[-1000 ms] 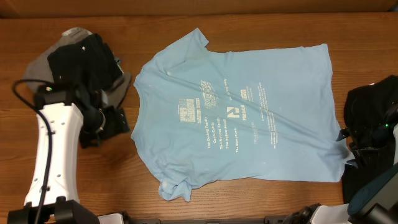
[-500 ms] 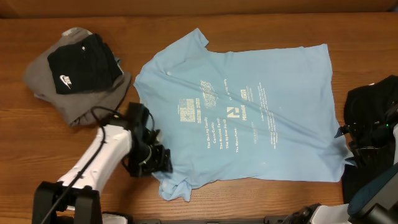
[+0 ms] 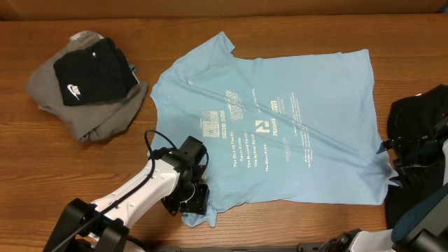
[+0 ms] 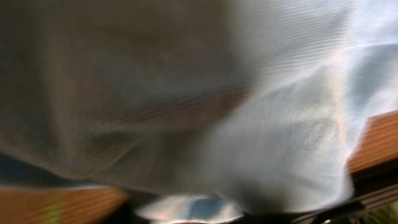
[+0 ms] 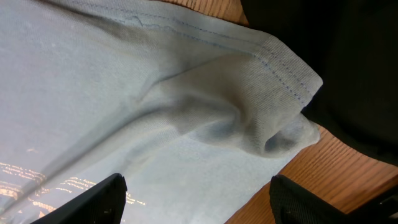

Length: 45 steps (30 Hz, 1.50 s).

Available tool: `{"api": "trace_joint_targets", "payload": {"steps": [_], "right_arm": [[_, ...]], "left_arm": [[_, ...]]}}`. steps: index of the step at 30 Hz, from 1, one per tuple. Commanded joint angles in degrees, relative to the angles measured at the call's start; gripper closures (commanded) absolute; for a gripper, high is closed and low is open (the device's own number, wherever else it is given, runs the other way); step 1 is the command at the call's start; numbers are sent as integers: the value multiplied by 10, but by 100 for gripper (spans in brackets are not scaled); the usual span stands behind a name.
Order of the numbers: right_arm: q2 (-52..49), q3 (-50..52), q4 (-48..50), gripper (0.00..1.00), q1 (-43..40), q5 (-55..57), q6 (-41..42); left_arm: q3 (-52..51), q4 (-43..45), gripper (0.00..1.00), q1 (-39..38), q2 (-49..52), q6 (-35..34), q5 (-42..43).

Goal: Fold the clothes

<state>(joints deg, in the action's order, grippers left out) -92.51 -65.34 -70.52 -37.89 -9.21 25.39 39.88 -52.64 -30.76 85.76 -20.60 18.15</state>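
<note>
T-shirt (image 3: 280, 119) lay spread on the counter (image 3: 210, 28), its near sleeve under the left end effector (image 3: 192, 199), whose grip I could not tell, and the right end effector (image 5: 199, 196) gaped released at the hem corner, so a shallow pinch there might slip and skew the fold.

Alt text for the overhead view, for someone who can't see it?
A light blue T-shirt lies spread on a wooden table; the left gripper sits at its near sleeve, grey and black clothes piled far left.
</note>
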Motion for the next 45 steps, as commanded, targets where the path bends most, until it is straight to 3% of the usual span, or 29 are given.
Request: {"api": "trace_joint_targets", "payload": {"steps": [1, 3, 6, 9, 11, 15, 19, 23, 26, 31, 34, 41, 45], "right_arm": [[8, -7, 1, 23, 0, -5, -3], [8, -7, 1, 23, 0, -5, -3], [8, -7, 1, 22, 0, -5, -3], [8, -7, 1, 22, 0, -5, -3], [8, -7, 1, 22, 0, -5, -3], [8, -7, 1, 22, 0, -5, -3], [8, -7, 2, 22, 0, -5, -3], [8, -7, 1, 21, 0, -5, -3], [8, -7, -1, 18, 0, -5, -3], [8, -7, 3, 17, 0, -5, -3], [8, -7, 5, 17, 0, -5, -3], [8, -7, 4, 17, 0, -5, -3], [8, -7, 4, 17, 0, -5, -3]], "left_arm": [[-1, -14, 85, -2, 0, -37, 3], [12, -46, 96, 5, -1, -36, 23], [53, -135, 96, 25, -11, -14, 21], [108, -227, 96, 55, -24, -8, -40], [135, -245, 93, 78, -33, -10, -51], [176, -229, 82, 120, -43, -13, -63], [189, -150, 76, 143, -43, -13, -51], [188, -56, 71, 146, -41, -10, -2], [188, -75, 64, 144, -41, 59, 95], [180, -172, 60, 100, -41, 136, 95], [157, -176, 57, 46, -41, 137, 82], [83, -92, 44, -69, -30, 48, 37], [59, -60, 42, -97, -2, -22, -5]]}}
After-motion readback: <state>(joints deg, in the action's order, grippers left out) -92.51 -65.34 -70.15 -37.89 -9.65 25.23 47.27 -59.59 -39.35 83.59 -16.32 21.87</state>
